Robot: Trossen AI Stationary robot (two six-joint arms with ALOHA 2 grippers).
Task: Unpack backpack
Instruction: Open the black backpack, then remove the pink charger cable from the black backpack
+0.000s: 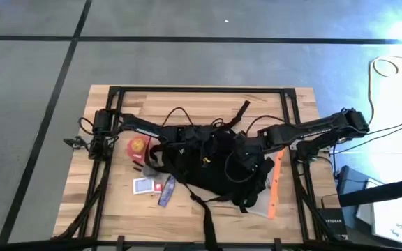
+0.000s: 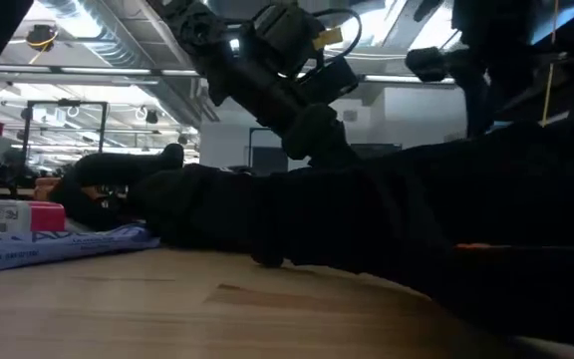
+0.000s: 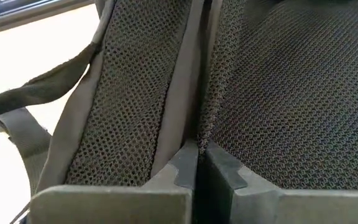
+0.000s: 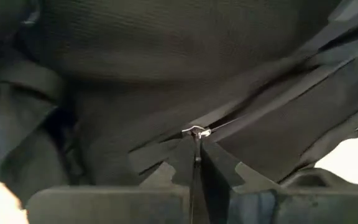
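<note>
The black backpack (image 1: 211, 164) lies flat on the middle of the wooden table (image 1: 117, 213), straps spread out around it. My left gripper (image 1: 189, 143) reaches in from the table's left and is shut on the backpack's mesh padding (image 3: 272, 93). From the table's right, my right gripper (image 1: 238, 145) is shut on a zipper pull (image 4: 195, 132) on the backpack's top. In the low view the backpack (image 2: 387, 229) is a dark mound with an arm (image 2: 287, 80) coming down onto it. My left gripper pinches a narrow raised edge of mesh fabric (image 3: 197, 134) between its two fingers, where a mesh-padded strip meets the wider mesh panel. The edge runs straight away from the fingertips (image 3: 185, 165). The backpack rests on the table. My right gripper pinches the small metal zipper pull (image 4: 195, 132) between its fingertips (image 4: 219, 165); the tab runs back into the gap between them. The zipper line (image 4: 260, 112) slants away across the black fabric. The backpack stays on the table.
On the table to the left of the backpack lie a red object (image 1: 137, 145), a small card (image 1: 143, 185) and a blue packet (image 1: 166, 192). An orange strip (image 1: 278, 183) lies at its right. The blue packet (image 2: 48, 244) and a red-and-white box (image 2: 13, 214) show at the left of the low view.
</note>
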